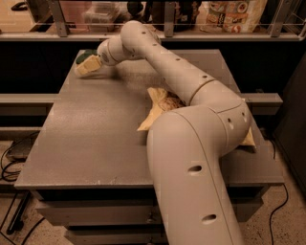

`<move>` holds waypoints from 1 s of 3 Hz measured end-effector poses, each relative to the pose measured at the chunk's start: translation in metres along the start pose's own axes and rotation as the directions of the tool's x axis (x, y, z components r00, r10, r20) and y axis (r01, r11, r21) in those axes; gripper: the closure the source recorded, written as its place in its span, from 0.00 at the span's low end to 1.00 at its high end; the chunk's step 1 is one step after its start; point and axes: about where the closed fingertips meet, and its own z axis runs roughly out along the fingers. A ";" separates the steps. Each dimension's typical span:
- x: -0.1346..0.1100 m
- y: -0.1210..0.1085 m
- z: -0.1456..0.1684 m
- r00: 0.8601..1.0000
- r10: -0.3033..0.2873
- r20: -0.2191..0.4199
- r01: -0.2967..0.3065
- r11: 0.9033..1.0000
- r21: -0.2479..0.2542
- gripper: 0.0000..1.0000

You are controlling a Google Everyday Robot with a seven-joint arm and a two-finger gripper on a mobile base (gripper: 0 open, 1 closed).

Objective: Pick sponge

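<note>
The sponge (82, 57) shows as a small pale yellow and dark green block at the far left corner of the grey table (95, 139). My gripper (89, 66) is right at the sponge, reaching to it from the right. The sponge's green top shows above and behind its yellow body. My arm (191, 81) stretches across the table from the near right to that corner.
A tan crumpled snack bag (158, 107) lies mid-table, partly under my arm; its other end (248, 139) sticks out at the right edge. A railed shelf with packages (234, 14) runs behind the table. Cables (9, 158) lie on the floor at left.
</note>
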 end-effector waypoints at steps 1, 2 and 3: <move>0.004 -0.004 0.002 1.000 0.017 -0.012 -0.017 1.000 0.019 0.00; 0.006 -0.003 0.002 0.999 0.034 -0.002 -0.034 0.999 0.010 0.17; 0.003 -0.001 0.000 0.999 0.037 0.009 -0.037 0.999 0.001 0.42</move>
